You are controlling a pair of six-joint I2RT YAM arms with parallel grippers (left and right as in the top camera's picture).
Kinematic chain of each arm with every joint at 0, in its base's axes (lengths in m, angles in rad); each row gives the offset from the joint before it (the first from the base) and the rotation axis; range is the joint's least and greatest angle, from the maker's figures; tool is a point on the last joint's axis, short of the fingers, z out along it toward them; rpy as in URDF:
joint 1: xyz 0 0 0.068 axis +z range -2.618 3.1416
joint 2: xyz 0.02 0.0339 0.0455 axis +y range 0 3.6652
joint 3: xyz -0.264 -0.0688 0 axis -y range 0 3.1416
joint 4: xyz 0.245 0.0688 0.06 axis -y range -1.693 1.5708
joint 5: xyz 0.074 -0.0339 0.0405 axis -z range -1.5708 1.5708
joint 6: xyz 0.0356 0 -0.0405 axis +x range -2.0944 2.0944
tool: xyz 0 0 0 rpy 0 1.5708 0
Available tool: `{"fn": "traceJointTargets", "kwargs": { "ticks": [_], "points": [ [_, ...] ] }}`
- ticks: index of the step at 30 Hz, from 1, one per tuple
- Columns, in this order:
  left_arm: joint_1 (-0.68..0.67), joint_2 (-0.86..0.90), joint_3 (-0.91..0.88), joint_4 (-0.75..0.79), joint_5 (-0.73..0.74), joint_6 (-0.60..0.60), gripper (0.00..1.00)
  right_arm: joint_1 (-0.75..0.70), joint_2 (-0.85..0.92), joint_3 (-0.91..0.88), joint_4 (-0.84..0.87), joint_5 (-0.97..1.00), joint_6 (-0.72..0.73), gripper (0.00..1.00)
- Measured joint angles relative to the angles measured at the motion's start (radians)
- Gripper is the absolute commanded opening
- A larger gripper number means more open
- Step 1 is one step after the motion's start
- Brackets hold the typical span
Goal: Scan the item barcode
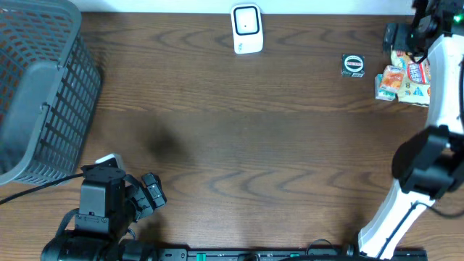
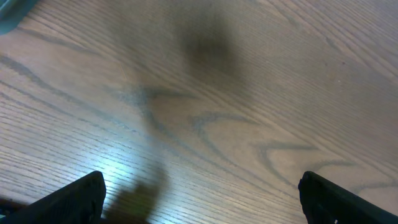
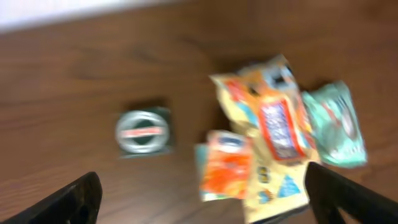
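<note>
several snack packets [image 3: 273,134] lie heaped at the far right of the bench [image 1: 239,145], directly under the right hand [image 3: 202,186], whose fingers stand wide and empty. the top packet's long axis crosses their line. the left hand [image 2: 200,190], also wide, is well apart.

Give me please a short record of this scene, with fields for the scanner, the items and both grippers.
scanner: white, far edge of the table, centre
snack packets: loose pile, far right
tin: small, between scanner and snack packets, touching neither
basket: grey, far left
left gripper: open, empty, near edge at left
right gripper: open, empty, above the snack packets
</note>
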Motion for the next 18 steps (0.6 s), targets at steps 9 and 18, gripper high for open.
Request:
{"fn": "traceJointTargets", "kwargs": {
  "ticks": [9, 18],
  "points": [
    [0.000, 0.000, 0.000, 0.000, 0.000, 0.000, 0.98, 0.104, -0.029, 0.008, 0.021, -0.200, -0.006, 0.01],
    [0.000, 0.000, 0.000, 0.000, 0.000, 0.000, 0.98, 0.138, 0.235, 0.008, 0.163, -0.225, -0.005, 0.01]
  ]
}}
